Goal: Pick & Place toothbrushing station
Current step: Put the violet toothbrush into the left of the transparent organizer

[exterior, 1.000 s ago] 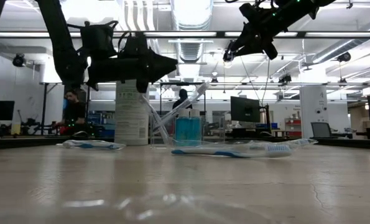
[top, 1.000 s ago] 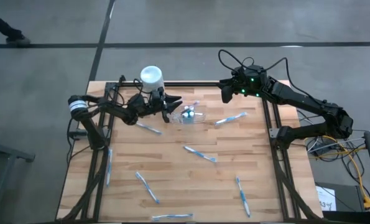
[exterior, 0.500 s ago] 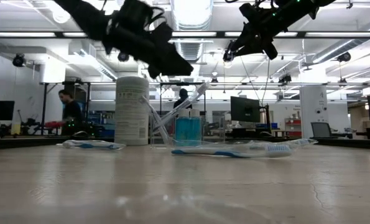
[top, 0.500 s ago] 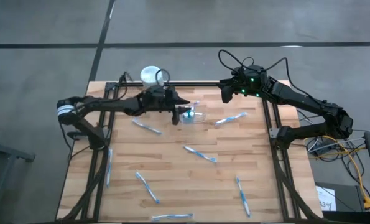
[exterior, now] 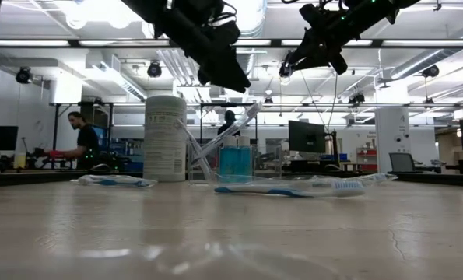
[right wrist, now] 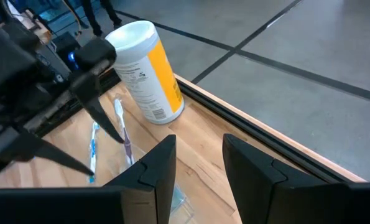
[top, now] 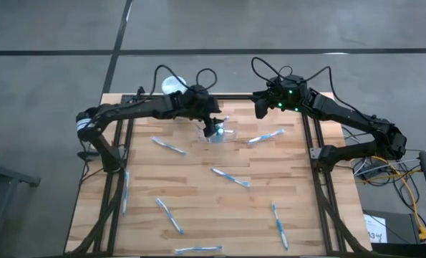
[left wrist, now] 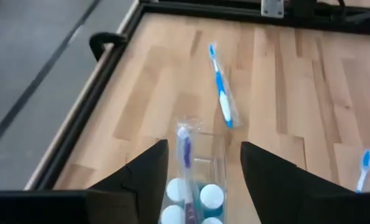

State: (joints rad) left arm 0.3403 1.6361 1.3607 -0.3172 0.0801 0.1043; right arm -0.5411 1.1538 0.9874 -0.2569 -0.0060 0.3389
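Light wood-plank bench (top: 198, 193) in black framing, on grey concrete floor (top: 55, 43); open workshop with ceiling lights and monitors beyond. Clear toothbrushing station (top: 220, 133) at bench rear centre, beside white cylinder (exterior: 164, 138). Toothbrushes (top: 230, 177) scattered flat. Left gripper (top: 210, 127) directly over station, jaws apart, empty. Right gripper (top: 260, 107) raised near rear edge, jaws partly open, empty.
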